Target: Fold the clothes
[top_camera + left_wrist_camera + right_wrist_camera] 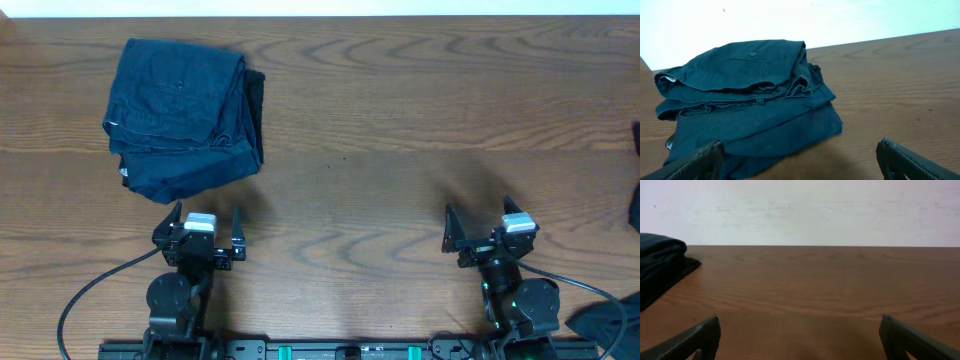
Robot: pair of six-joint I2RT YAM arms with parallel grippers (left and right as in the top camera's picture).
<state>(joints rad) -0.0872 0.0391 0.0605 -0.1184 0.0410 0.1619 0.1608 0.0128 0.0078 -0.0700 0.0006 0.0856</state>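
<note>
Above the tabletop (400,120), short of the folded blue stack (185,115), left claw (208,218) and right claw (478,218) stand wide open and empty. The black T-shirt cannot be identified; a dark shape (600,322) far right of the stack may be it. Judged step: pre-grasp. The next move requires locating the shirt and spreading it flat.

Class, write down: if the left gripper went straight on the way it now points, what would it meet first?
Most likely the dark blue folded stack, which lies just ahead of the open left gripper.

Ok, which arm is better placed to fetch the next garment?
Right, probably. What looks like loose dark cloth lies at the near right corner, closer to the right fingers, which are open and empty. The left fingers sit by the folded blue stack, far from it.
</note>
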